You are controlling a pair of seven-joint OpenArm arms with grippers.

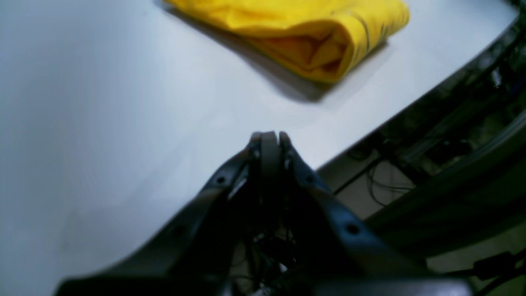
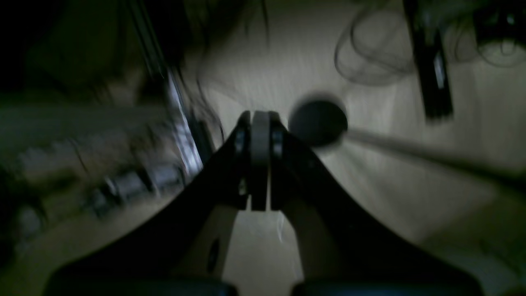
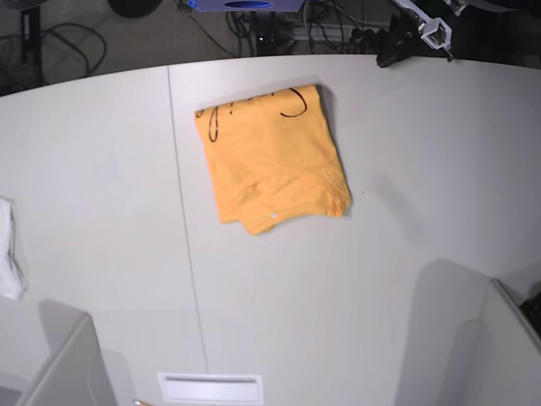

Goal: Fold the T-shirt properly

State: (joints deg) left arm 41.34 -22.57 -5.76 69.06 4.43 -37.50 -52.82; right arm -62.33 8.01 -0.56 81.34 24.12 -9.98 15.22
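The T-shirt (image 3: 270, 156) lies folded into a flat light-orange rectangle at the far middle of the white table (image 3: 380, 254), with black cursive marks along its far edge. The left wrist view shows one thick folded corner of the T-shirt (image 1: 304, 37), lying well ahead of my left gripper (image 1: 269, 137). That gripper is shut and empty, hovering over the table near its edge. In the base view the left gripper (image 3: 390, 52) hangs at the table's far right rim. My right gripper (image 2: 260, 117) is shut and empty over a dim, blurred floor, off the table.
A small white cloth (image 3: 8, 249) lies at the table's left edge. Grey panels stand at the near left (image 3: 63, 364) and near right (image 3: 499, 347) corners. A seam (image 3: 188, 254) runs down the table. Cables and a dark round object (image 2: 318, 121) lie on the floor.
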